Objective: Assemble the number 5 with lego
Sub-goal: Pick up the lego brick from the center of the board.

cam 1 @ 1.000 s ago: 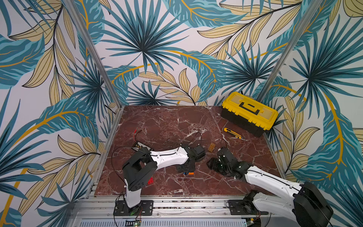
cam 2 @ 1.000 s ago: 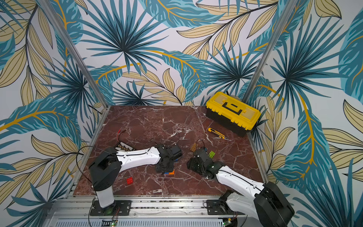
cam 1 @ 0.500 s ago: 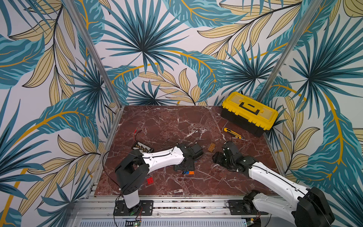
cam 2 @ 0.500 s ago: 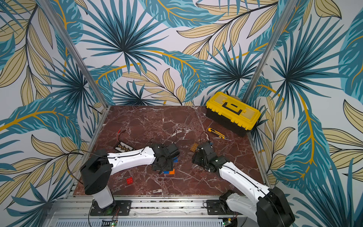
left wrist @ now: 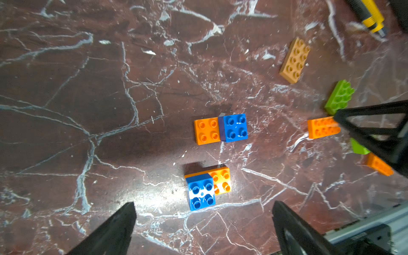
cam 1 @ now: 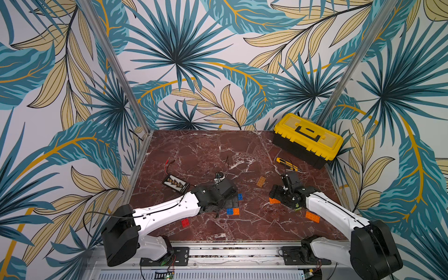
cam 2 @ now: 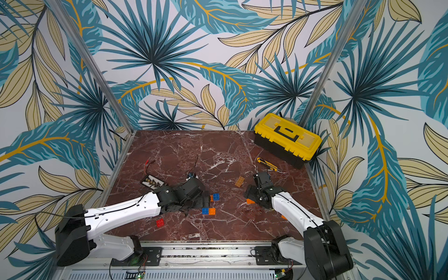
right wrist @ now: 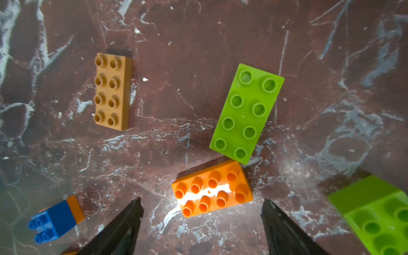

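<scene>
My left gripper (left wrist: 204, 202) is open just above the table. A blue square on an orange lego brick (left wrist: 207, 187) lies free in front of its fingertips. A second orange-and-blue pair (left wrist: 220, 129) sits farther out. My right gripper (right wrist: 202, 199) is open too, and an orange oblong (right wrist: 212, 189) rests loose on the marble at its tips. Beyond the oblong lie a lime-green brick (right wrist: 247, 113) and a tan brick (right wrist: 112, 91). In both top views the two grippers (cam 1: 231, 201) (cam 1: 278, 194) sit low at mid-table, and a red square (cam 2: 160, 222) lies near the front.
A yellow-and-black toolbox (cam 1: 308, 139) stands at the back right with a utility knife (cam 1: 284, 162) in front of it. A black board with yellow parts (cam 1: 175, 183) and loose wires lie at the left. Another orange brick (cam 1: 312, 216) and a green one (right wrist: 379, 216) lie by the right arm.
Both grippers have opened wide. The left one has let go of the blue-and-orange pair. The right gripper has shifted a little to the right, over the orange oblong.
</scene>
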